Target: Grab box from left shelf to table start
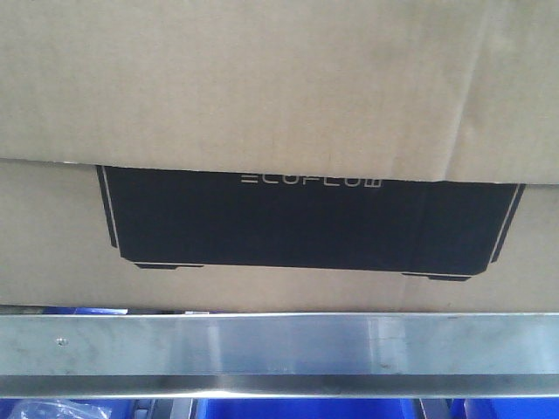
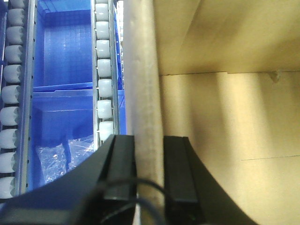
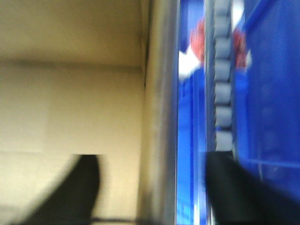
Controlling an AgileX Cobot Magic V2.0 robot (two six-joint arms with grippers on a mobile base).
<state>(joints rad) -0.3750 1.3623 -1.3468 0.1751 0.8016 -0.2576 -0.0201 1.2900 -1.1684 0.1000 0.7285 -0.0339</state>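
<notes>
left hand point(image 2: 149, 187) straddles box's side wall, fingers closed against it. right hand point(image 3: 150, 187) spread, blurred. box point(image 1: 279, 96) sits on shelf at 12 o'clock, long axis 9-to-3, between both hands; neither clearly nearer.

1. The box point(image 1: 279, 96) carries 1 readable brand: white "ECOFLOW" lettering, partly cut off along its top by an overlapping cardboard flap, printed near the upper edge of the black panel point(image 1: 306, 223) on its front.
2. Neither wrist view shows any readable text, label or number; the right wrist view is too blurred to tell.
</notes>
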